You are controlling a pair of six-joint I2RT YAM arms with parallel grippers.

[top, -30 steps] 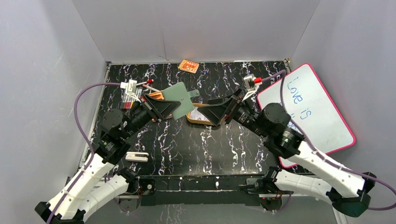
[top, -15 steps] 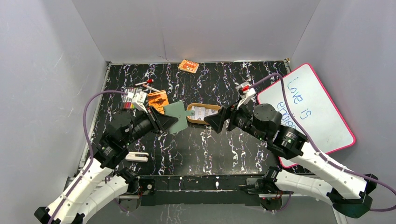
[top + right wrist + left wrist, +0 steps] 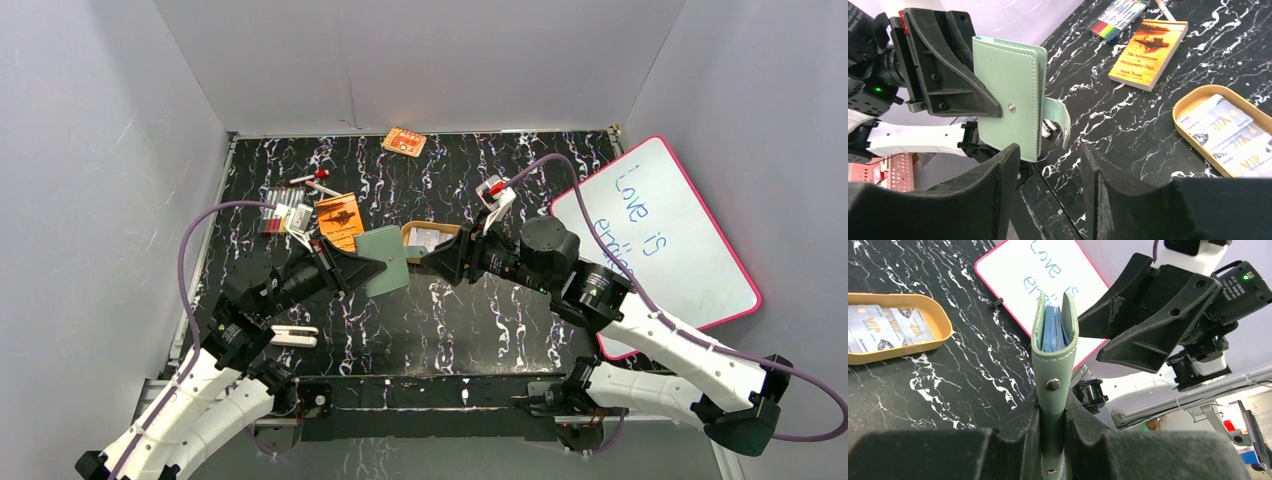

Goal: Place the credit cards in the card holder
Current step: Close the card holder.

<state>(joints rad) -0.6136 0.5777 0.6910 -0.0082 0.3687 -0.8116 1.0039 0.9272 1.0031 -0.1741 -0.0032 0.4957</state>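
The sage-green card holder (image 3: 383, 262) is held off the table, pinched at the end opposite its snap tab by my left gripper (image 3: 362, 270). In the left wrist view the card holder (image 3: 1053, 350) stands edge-on between the jaws of my left gripper (image 3: 1053, 412), with blue sleeves showing at its top. The credit cards (image 3: 432, 238) lie in the tan oval tray (image 3: 408, 234); they also show in the left wrist view (image 3: 883, 332) and in the right wrist view (image 3: 1228, 132). My right gripper (image 3: 432, 265) is open and empty, facing the card holder (image 3: 1008, 95), whose snap tab hangs loose.
An orange booklet (image 3: 339, 220) and a set of markers (image 3: 275, 222) lie at the left. A pink-rimmed whiteboard (image 3: 660, 240) lies at the right. A small orange-and-white packet (image 3: 404, 141) sits by the back wall. A small white object (image 3: 293, 336) lies near the left arm.
My left gripper has brought the card holder down and toward the near side. My right gripper has moved down.
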